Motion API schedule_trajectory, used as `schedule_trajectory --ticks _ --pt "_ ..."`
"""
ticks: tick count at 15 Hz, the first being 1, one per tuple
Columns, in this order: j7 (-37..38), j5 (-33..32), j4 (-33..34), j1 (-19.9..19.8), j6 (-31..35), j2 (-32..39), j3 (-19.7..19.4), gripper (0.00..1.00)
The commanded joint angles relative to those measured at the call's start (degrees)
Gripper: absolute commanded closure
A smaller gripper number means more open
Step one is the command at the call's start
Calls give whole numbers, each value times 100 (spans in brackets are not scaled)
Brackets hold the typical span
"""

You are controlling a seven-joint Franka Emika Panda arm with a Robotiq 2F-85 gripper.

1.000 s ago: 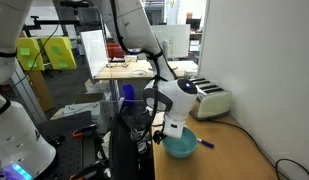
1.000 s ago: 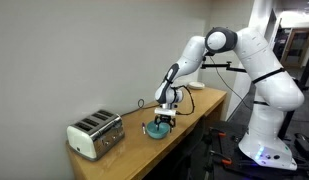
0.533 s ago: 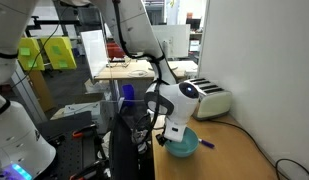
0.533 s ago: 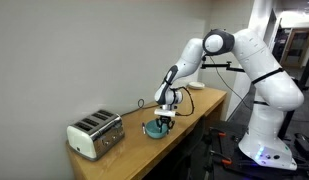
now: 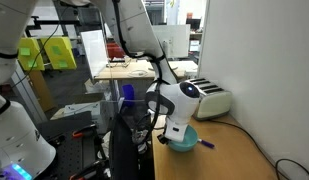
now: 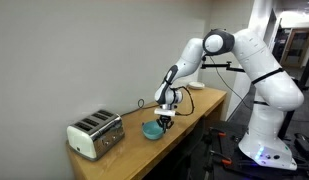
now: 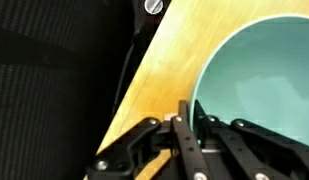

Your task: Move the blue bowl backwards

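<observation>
Near the table (image 7: 159,70) edge, gripper (image 7: 194,120) pinches bowl (image 7: 259,80) rim tight; smooth plastic could slip free, or bowl bumps toaster (image 6: 95,134).

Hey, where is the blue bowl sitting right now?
In an exterior view, the blue bowl sits on the wooden table, between the silver toaster and the robot's base. It is just under the gripper, whose fingers meet its rim.

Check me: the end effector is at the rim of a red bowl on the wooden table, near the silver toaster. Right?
Not red: the wrist view shows the bowl is teal-blue. Otherwise right: the end effector is at its rim, on the wooden table, near the silver toaster.
</observation>
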Motion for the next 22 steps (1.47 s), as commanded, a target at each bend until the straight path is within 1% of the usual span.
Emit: schedule_trajectory --ticks 1,4,7,11,14,19,22 --pt "188 33 -135 91 77 -206 -126 98" --pt "168 118 -227 4 135 -380 -206 100" --pt "100 308 -339 -167 172 -522 -282 99" --pt "265 448 -315 -247 148 -500 -474 99" --pt "288 546 -143 -399 88 -426 -492 99" --pt "25 1007 251 -760 -52 -311 -399 99" --pt "-49 1074 564 -882 -157 -130 -398 99"
